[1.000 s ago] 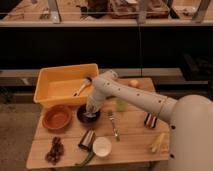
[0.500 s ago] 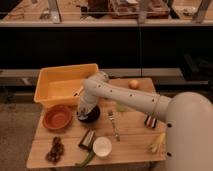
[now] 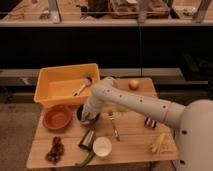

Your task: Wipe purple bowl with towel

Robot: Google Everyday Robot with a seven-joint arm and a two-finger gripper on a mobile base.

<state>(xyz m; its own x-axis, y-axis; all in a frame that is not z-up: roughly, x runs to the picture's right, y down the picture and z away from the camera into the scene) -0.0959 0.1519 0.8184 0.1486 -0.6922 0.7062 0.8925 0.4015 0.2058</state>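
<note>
Moved sideways since a second ago, the gripper [image 3: 88, 118] now sits inside the purple bowl [image 3: 79, 113], which stands toward the left edge of the table [image 3: 132, 145], midway between far and near edges. Whether the shut gripper is clamped on something cannot be told. An orange bowl [image 3: 57, 117] lies just left, a yellow bin [image 3: 52, 82] fills the far-left corner, and a metal cup [image 3: 87, 140] stands near the near edge.

It looks like a robot test lab: a small wooden table [image 3: 135, 142] with a tub [image 3: 55, 85] stands on bare floor [image 3: 15, 125] before a long dark counter [image 3: 100, 23] and cluttered benches [image 3: 125, 7], with the gripper [image 3: 89, 118] down at the bowl [image 3: 79, 112].
</note>
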